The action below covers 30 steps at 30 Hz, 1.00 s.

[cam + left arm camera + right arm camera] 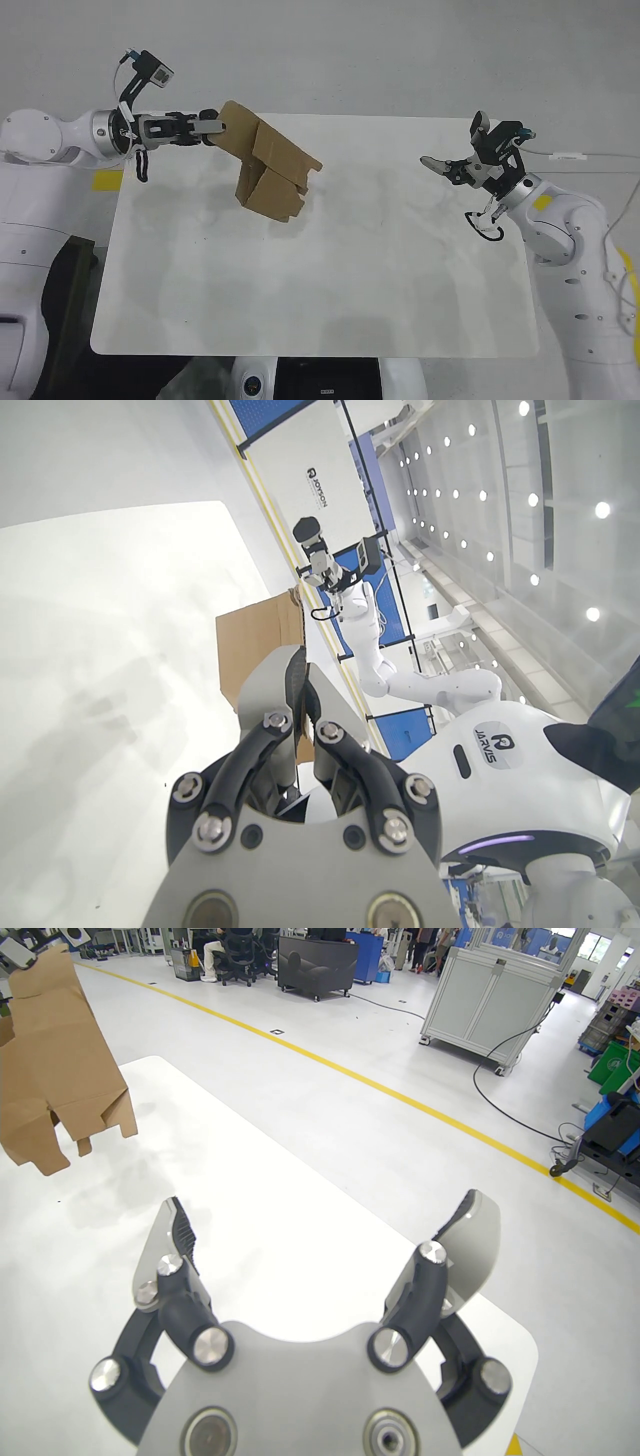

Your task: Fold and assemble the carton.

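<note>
A brown cardboard carton (pixel 268 165), partly unfolded with loose flaps hanging down, is held up over the back left of the white table (pixel 400 280). My left gripper (pixel 218 128) is shut on its upper corner; in the left wrist view my left gripper (pixel 301 680) pinches the carton's (pixel 257 650) edge. My right gripper (pixel 452 158) hovers open over the table's right side with nothing between its fingers. From the right wrist, my right gripper (pixel 325 1223) looks wide open, and the carton (pixel 55 1063) hangs well off from it.
The white table is bare apart from the carton's shadow. Beyond its far edge runs a floor with a yellow line (pixel 380 1088), a metal cabinet (pixel 485 1003) and cables.
</note>
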Motion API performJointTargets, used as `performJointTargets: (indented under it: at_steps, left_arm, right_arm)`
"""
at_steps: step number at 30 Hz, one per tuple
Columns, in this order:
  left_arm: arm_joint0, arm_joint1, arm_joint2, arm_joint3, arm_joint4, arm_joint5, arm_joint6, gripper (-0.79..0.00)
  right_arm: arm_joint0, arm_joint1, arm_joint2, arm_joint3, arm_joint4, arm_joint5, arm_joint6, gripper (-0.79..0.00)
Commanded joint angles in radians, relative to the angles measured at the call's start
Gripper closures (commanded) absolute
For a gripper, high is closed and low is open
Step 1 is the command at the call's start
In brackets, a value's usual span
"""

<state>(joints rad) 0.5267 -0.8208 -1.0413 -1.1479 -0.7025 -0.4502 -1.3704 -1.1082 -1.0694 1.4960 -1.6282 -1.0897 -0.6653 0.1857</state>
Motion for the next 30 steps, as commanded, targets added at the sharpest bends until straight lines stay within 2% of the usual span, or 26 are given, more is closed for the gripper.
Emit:
performJointTargets:
  at_steps: [1, 6, 15, 30]
  left_arm:
    - [0.0, -0.003, 0.018, -0.035, -0.004, -0.005, 0.005, 0.0]
    - [-0.013, -0.007, 0.077, -0.106, 0.049, -0.003, 0.003, 0.0]
    - [-0.047, -0.003, 0.146, -0.145, 0.035, -0.011, 0.01, 0.0]
    - [-0.048, -0.003, 0.149, -0.148, 0.035, -0.011, 0.011, 0.0]
  right_arm:
    - [0.0, 0.0, 0.0, 0.0, 0.0, 0.0, 0.0, -0.785]
    - [0.0, 0.0, 0.0, 0.0, 0.0, 0.0, 0.0, -0.785]
    - [0.0, 0.0, 0.0, 0.0, 0.0, 0.0, 0.0, -0.785]
    - [0.0, 0.0, 0.0, 0.0, 0.0, 0.0, 0.0, -0.785]
